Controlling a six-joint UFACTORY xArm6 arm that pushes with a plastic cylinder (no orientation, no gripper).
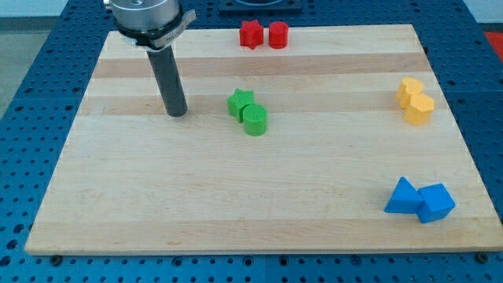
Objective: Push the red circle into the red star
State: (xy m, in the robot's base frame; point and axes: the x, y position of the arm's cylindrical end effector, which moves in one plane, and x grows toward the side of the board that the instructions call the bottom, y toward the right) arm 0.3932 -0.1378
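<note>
Readable text: none on anything in the camera view.
Wooden board [259,196]: bare grain and plank seams, no lettering, numbers or marks.
Blocks: plain coloured faces, no labels or digits on any of them.
Rod above my tip [178,115]: dark and unmarked; the metal mount [145,16] over it shows a thin pale band, too small to tell whether it carries writing.
Blue perforated surface [47,79] around the board: a pattern of holes only, no signs or brand names.
</note>
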